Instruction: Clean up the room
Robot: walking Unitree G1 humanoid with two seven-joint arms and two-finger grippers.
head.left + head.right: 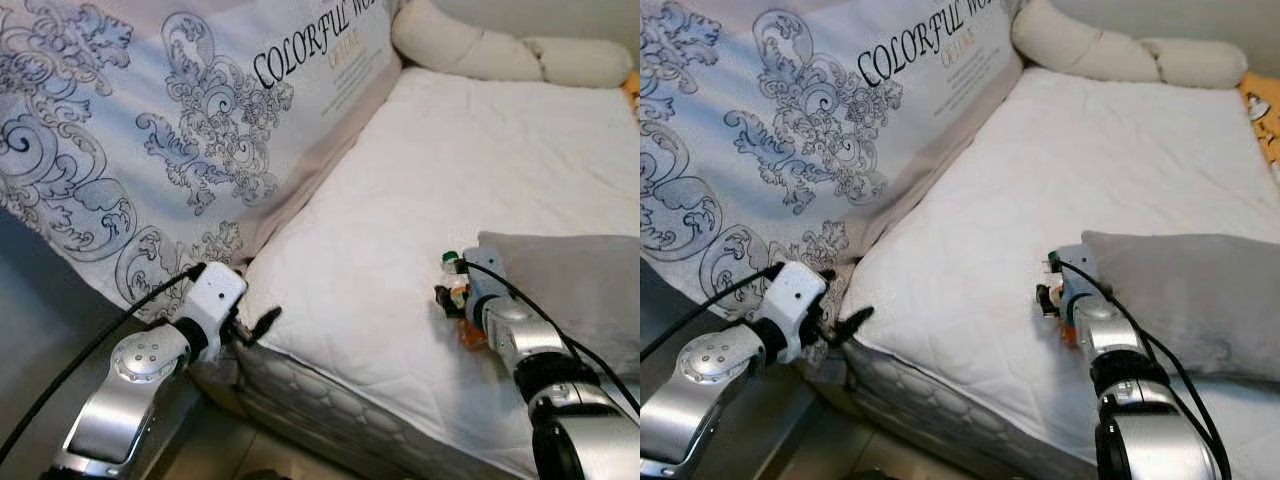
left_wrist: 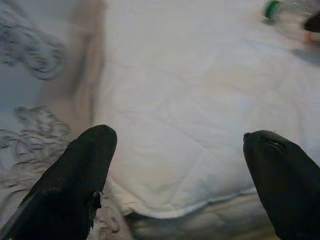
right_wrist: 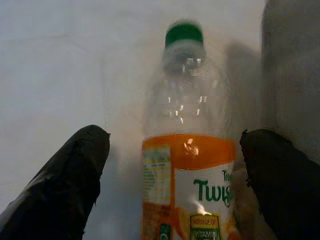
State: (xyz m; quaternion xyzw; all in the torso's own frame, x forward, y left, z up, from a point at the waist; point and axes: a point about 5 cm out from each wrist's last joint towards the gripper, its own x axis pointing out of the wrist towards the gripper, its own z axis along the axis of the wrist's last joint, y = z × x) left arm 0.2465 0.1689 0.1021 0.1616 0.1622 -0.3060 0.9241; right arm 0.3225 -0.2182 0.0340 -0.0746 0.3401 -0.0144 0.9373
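A clear plastic bottle [image 3: 187, 150] with a green cap and an orange label lies on the white mattress [image 1: 400, 200], right beside a grey pillow [image 1: 570, 285]. My right gripper [image 3: 175, 137] is open, with one black finger on each side of the bottle and a gap to each. In the left eye view the bottle's cap [image 1: 450, 258] peeks out just ahead of that wrist. My left gripper [image 1: 262, 324] is open and holds nothing, hovering at the mattress's near left corner. The left wrist view has the bottle [image 2: 292, 10] far off across the sheet.
A large patterned blue-grey cushion [image 1: 150, 130] printed "COLORFUL" leans along the mattress's left side. Cream bolster pillows [image 1: 500, 50] lie at the far end. The quilted mattress edge [image 1: 330, 410] drops to the floor at the front.
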